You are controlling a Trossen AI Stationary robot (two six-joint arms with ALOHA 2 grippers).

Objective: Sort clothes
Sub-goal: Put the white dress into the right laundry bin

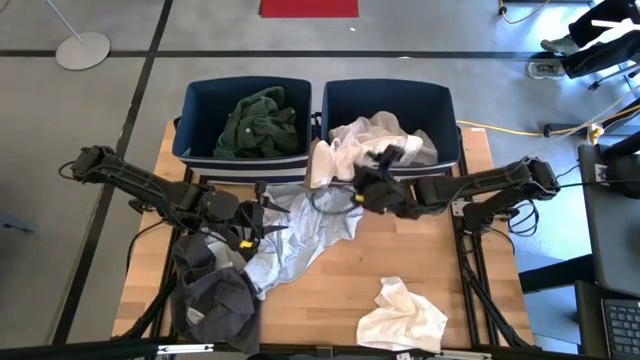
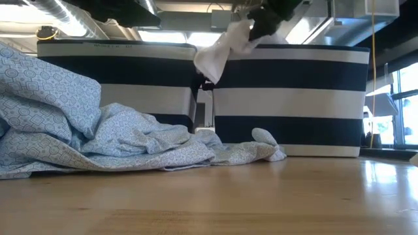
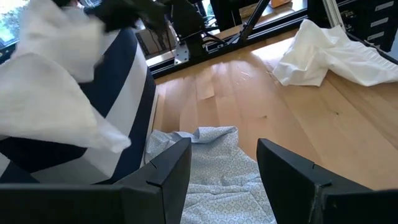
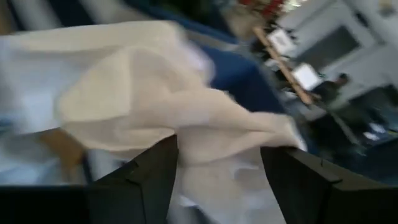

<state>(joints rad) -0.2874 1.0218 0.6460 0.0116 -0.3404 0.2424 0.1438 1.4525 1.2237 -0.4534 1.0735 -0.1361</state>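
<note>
Sorting partly done, as judged from the layout: a dark green garment lies in the left bin and pale garments in the right bin, while a light patterned garment, a dark grey garment and a white garment remain on the tabletop. The right tool hangs at the right bin's near rim with a white cloth between its parted fingers; whether it grips cannot be told. The left tool is open and empty above the patterned garment.
</note>
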